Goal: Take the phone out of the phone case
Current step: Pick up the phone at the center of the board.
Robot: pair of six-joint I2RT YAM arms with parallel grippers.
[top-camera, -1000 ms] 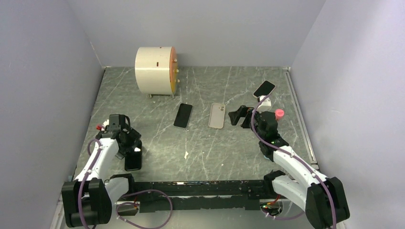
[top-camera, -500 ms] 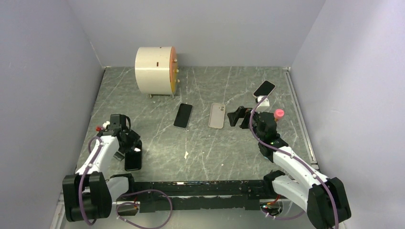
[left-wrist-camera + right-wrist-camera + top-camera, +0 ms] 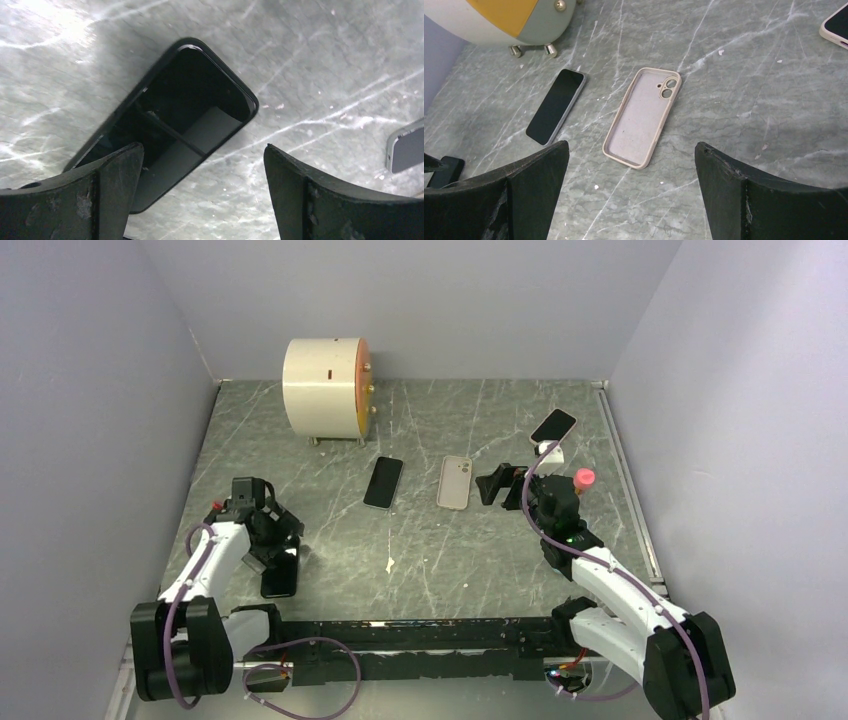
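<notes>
A black phone in a black case (image 3: 279, 578) (image 3: 185, 105) lies flat at the near left of the table. My left gripper (image 3: 281, 551) (image 3: 201, 150) hovers just above its far end, open, with nothing between the fingers. One finger (image 3: 100, 192) overlaps the case's edge in the left wrist view. A bare dark phone (image 3: 383, 482) (image 3: 556, 105) and an empty beige case (image 3: 454, 482) (image 3: 644, 115) lie side by side mid-table. My right gripper (image 3: 493, 484) (image 3: 631, 150) stands open just right of the beige case, holding nothing.
A white drum with an orange face (image 3: 325, 388) (image 3: 499, 15) stands at the back left. Another phone in a cream case (image 3: 553, 426) (image 3: 836, 25) lies at the back right. Grey walls close three sides, and a rail (image 3: 625, 480) runs along the right edge.
My left wrist has turned a little over the black cased phone. The right arm has barely shifted. Both grippers stay open and no object has moved.
</notes>
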